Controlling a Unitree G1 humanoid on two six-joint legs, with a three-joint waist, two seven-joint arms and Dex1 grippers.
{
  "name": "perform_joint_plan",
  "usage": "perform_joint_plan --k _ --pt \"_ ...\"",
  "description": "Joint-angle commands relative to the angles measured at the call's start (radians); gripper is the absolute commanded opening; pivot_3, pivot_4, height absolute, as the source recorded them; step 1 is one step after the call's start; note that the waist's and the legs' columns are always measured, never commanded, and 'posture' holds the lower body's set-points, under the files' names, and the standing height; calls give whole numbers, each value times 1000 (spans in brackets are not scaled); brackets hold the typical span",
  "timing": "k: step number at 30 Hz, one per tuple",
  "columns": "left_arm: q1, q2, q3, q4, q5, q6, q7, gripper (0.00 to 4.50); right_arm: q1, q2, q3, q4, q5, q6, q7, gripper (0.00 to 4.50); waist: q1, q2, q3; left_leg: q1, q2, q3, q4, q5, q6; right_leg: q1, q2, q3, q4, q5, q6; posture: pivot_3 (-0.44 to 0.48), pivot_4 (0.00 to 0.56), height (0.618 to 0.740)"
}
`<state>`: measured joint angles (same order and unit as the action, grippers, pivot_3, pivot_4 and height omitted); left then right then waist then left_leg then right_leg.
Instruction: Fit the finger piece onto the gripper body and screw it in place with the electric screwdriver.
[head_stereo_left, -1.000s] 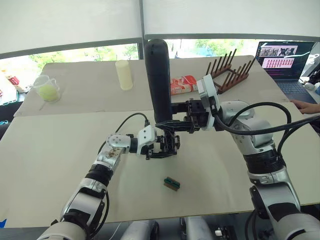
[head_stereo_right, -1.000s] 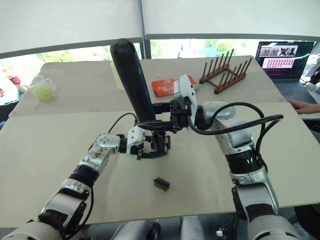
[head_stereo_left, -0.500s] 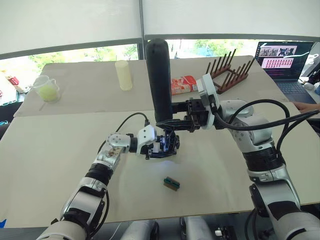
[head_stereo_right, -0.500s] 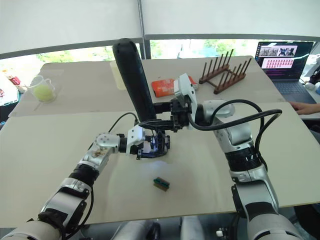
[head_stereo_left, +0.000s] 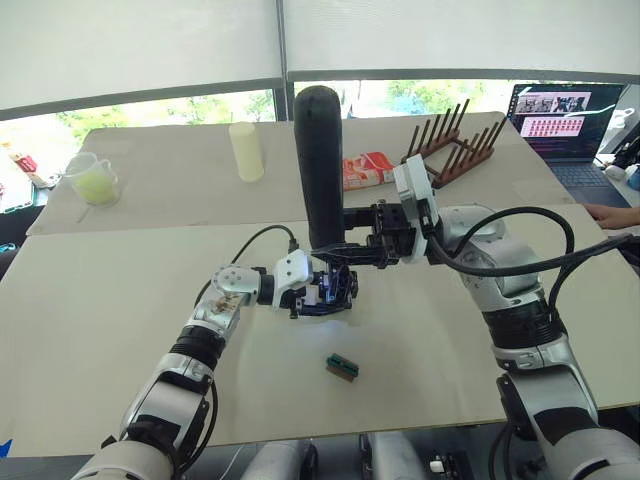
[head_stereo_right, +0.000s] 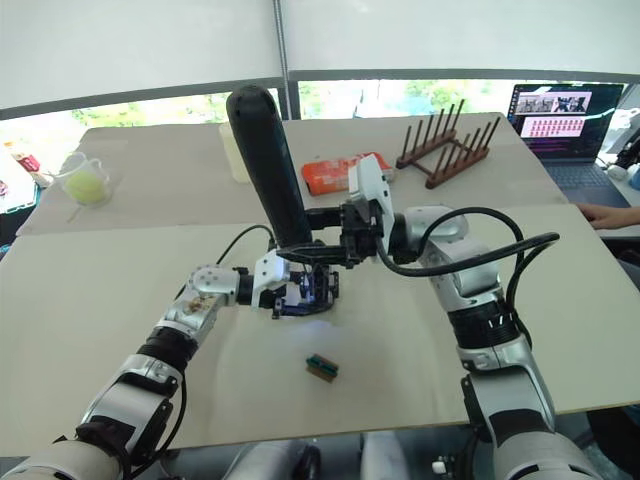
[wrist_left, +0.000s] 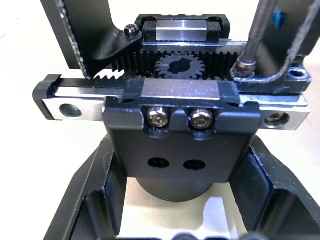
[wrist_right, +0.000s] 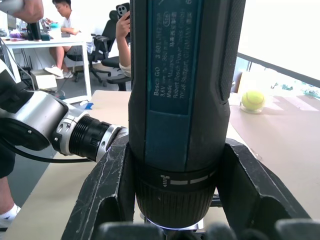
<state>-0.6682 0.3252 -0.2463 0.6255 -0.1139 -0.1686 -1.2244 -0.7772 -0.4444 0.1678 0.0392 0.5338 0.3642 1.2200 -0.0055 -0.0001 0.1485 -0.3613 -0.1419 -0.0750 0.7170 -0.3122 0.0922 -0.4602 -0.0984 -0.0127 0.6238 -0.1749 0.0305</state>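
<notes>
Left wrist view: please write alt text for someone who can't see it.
Close-up of the gripper body held between the left pincer's two black fingers, showing its gear, toothed racks and two front screws. The electric screwdriver's thin metal bit comes down onto a screw at one end.

Electric screwdriver (wrist_right: 182, 95), blue side panel printed "Bosch GO", smaller lines beneath too small to read, white arrow mark on collar

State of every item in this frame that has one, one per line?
electric screwdriver: upright, light on, bit down on the gripper body.
gripper body: clamped, two screws seated.
left gripper: shut on the gripper body.
right gripper: shut on the screwdriver.
laptop: open, screen lit.
</notes>
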Motion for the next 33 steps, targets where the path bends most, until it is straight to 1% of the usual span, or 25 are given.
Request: perform_joint_plan --k 1,7,14,20,24,30,33 --pt "-8 35 19 -8 16 -2 13 2317 27 -24 27 40 -72 -4 -2 1896 0 0 0 1 0 0 0 0 0 0 0 0 0 0 0 0 150 740" --pt "-2 31 18 -12 16 -4 15 2317 2 -25 16 17 -53 19 -10 1896 0 0 0 3 0 0 -2 0 0 2 0 0 -1 0 0 0 150 740" --pt "19 27 10 -29 17 -1 15 2317 -54 -17 -53 -117 45 105 -53 1896 0 0 0 1 0 0 -3 0 0 0 -1 0 0 0 0 0 150 740" --pt "36 26 2 -37 20 5 13 2317 -94 23 -136 -226 167 175 -133 1896 -2 0 0 -8 0 0 -1 0 0 -8 -1 -1 1 0 0 0 150 740" --pt "37 21 -3 -31 24 9 12 2317 -80 33 -155 -285 212 203 -166 1896 -2 0 0 -8 0 0 -1 0 0 -8 -1 -1 1 0 0 0 150 740" --pt "13 19 0 -7 30 32 26 2317 -62 17 -154 -314 224 218 -187 1896 -2 0 0 -8 0 0 -1 0 0 -8 0 -1 1 0 0 0 150 740" --pt "6 28 4 -1 25 43 14 2317 -55 11 -157 -326 235 226 -194 1896 -2 0 0 -8 0 0 -1 0 0 -8 0 -1 1 0 0 0 150 740"
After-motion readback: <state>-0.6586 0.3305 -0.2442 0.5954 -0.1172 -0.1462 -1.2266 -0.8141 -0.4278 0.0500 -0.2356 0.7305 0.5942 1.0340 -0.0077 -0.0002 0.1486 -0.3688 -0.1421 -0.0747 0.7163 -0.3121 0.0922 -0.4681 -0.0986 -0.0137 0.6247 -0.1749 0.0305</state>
